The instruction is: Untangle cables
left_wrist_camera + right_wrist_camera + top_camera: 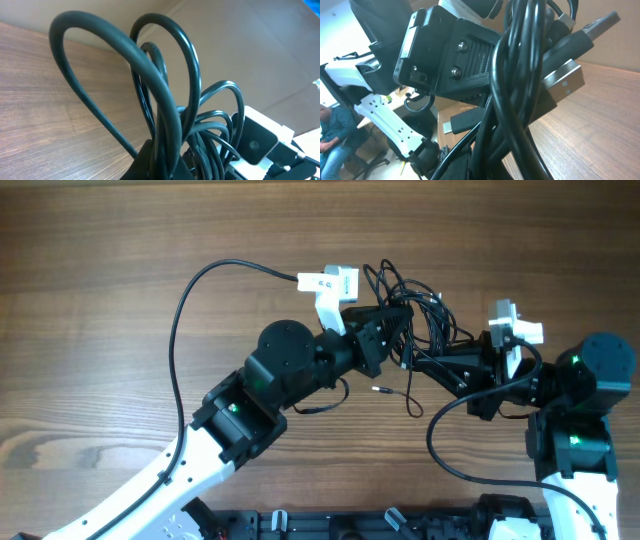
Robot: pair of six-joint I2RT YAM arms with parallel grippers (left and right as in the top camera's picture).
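From overhead you see the cables (418, 308) knotted between the arms. The left claw (390, 330) enters from the left and the right claw (428, 366) from the lower right, both about equally near, while a loose plug end (378, 389) dangles above the tabletop (120, 240). In the left wrist view the loops stand up and fan rightward out of the left claw, which pinches their base (only a dark wedge of it shows). In the right wrist view the bundle runs upright against the lens, so you cannot tell whether the right claw is spread or pressed together; I judge the pull should go straight apart.
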